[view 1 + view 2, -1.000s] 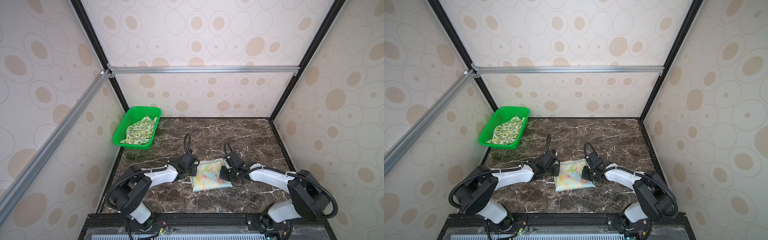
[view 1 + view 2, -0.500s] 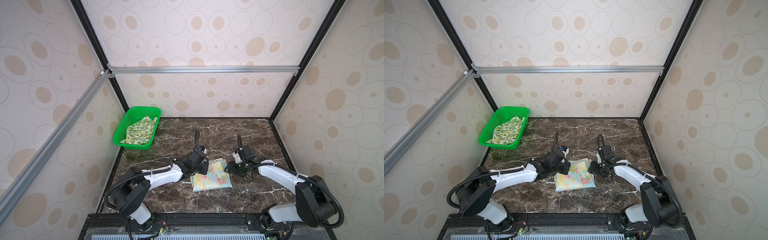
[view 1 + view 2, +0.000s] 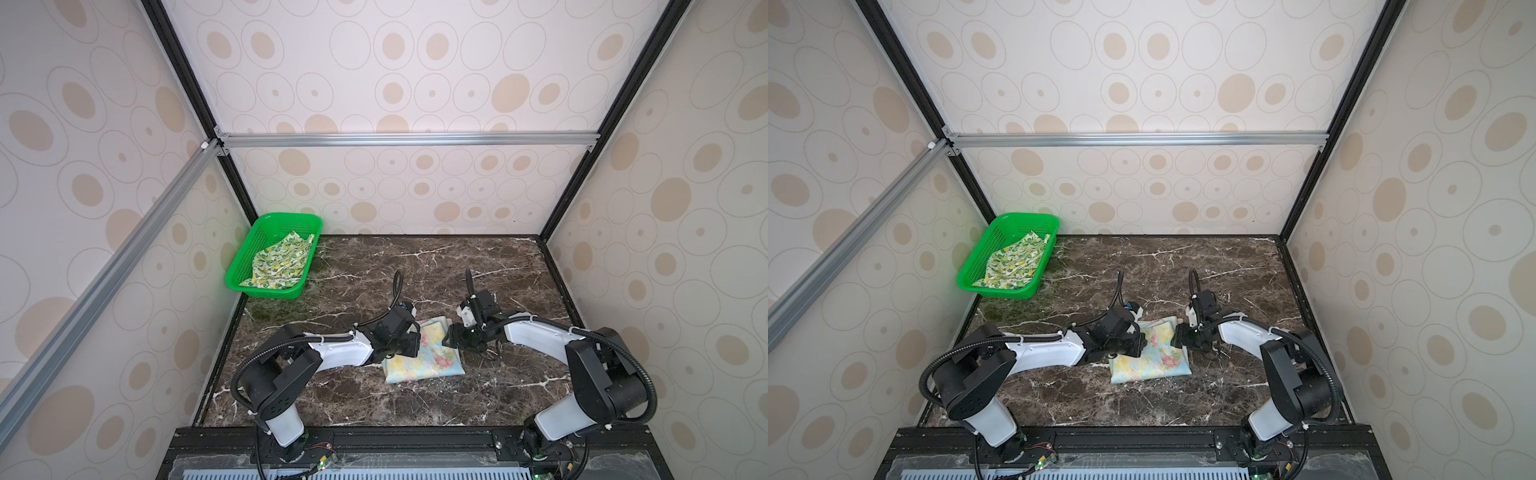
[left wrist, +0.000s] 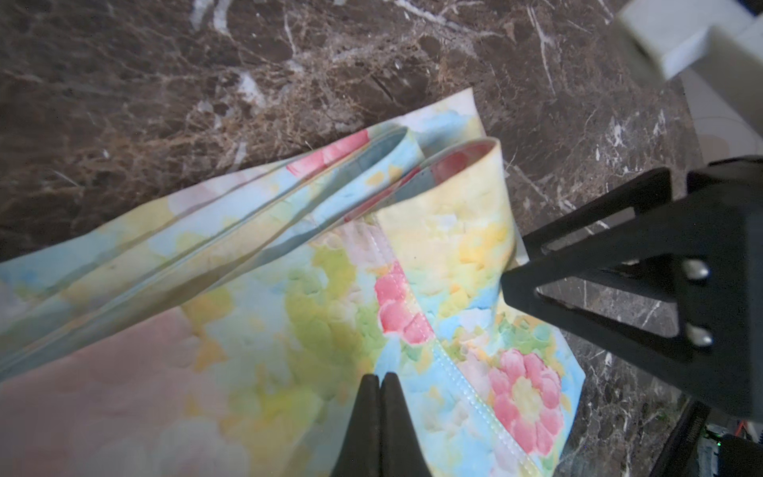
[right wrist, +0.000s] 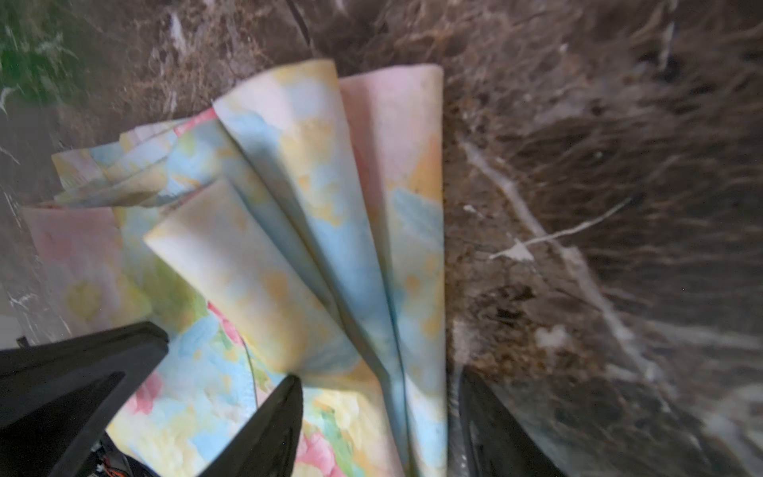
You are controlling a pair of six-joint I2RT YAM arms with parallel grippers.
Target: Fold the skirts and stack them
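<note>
Top views, both: table (image 3: 415,266) was walled on three sides, with a black rail along the near edge. Basket (image 3: 244,259) sat in the far left corner against the left wall, lemon skirt (image 3: 282,266) crumpled inside it. The far half of the marble and the strip along the right wall lay open; both arms crowded the near half.

Floral skirt (image 3: 432,361) lay folded on the marble near centre, closer to the rail than to the back wall. Left claw (image 3: 409,345) reached over its left edge and right claw (image 3: 453,338) stood at its right edge.

Against a second before: the skirt kept its spot. Left claw had come further in over the cloth. Right claw, further back half a second earlier, was down at the right edge again, its jaws parted where they had been together.

Left wrist view: left claw (image 4: 380,382) had its fingers pressed together, tips at the top layer beside a stitched seam. Contact could not be told.

Right wrist view: right claw (image 5: 377,376) stood apart, straddling the skirt's folded edge, one finger over cloth and one over bare marble. It gripped nothing.
</note>
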